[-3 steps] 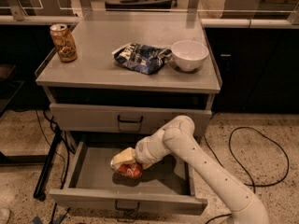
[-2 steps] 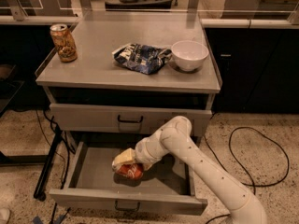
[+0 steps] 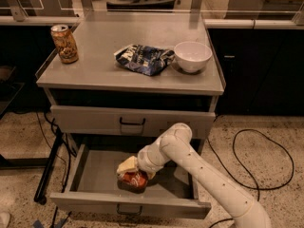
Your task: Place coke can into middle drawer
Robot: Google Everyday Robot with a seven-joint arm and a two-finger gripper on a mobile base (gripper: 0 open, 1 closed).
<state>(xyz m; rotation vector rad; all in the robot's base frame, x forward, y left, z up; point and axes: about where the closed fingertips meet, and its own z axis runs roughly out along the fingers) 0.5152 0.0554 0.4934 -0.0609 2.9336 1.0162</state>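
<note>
Low in the frame, the gripper (image 3: 127, 166) clamps the coke can (image 3: 134, 179) inside the open middle drawer (image 3: 95, 175). Up top sit a brown can (image 3: 64, 43), a chip bag (image 3: 142, 58) and a bowl (image 3: 193, 56).

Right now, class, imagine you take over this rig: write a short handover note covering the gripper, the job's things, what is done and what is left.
Gripper: down inside the open middle drawer, directly over the coke can.
Coke can: in the drawer, near its middle, low by the floor beneath the gripper.
Done: drawer open, can brought into it.
Left: probably make sure the can rests free in the drawer, then lift the arm clear.
On the cabinet top: brown-gold can, blue chip bag, white bowl.
</note>
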